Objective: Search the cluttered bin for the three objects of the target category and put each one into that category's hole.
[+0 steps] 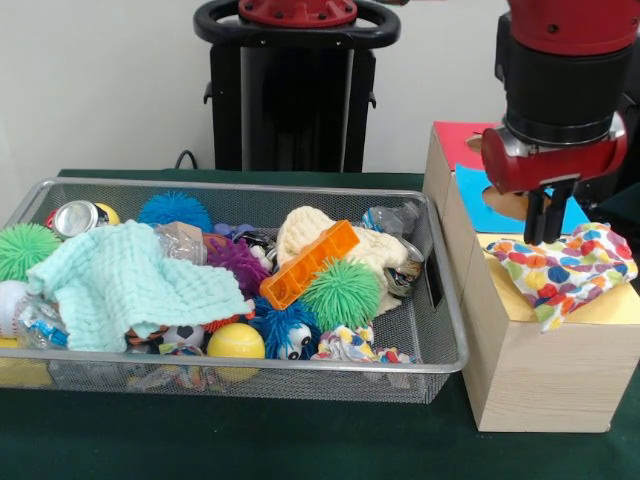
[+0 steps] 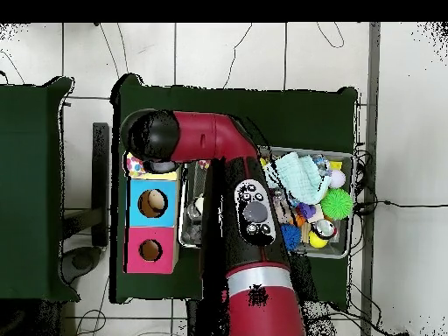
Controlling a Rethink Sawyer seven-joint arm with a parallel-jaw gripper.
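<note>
A polka-dot cloth (image 1: 570, 270) lies draped over the yellow end of the wooden box (image 1: 540, 370) and hangs a little over its front edge. My gripper (image 1: 548, 228) hovers right above the cloth's left corner, at its top edge. In the overhead view the cloth (image 2: 136, 164) peeks out beside the arm's end. The wire bin (image 1: 240, 186) holds a mint cloth (image 1: 130, 285), a cream knit cloth (image 1: 310, 230) and a patterned cloth (image 1: 350, 345) at its front rim.
The box top has a blue section with a hole (image 2: 152, 203) and a red section with a hole (image 2: 150, 250). Among the bin's clutter are an orange block (image 1: 310, 263), a green spiky ball (image 1: 342, 295), a yellow ball (image 1: 236, 342) and a can (image 1: 75, 217).
</note>
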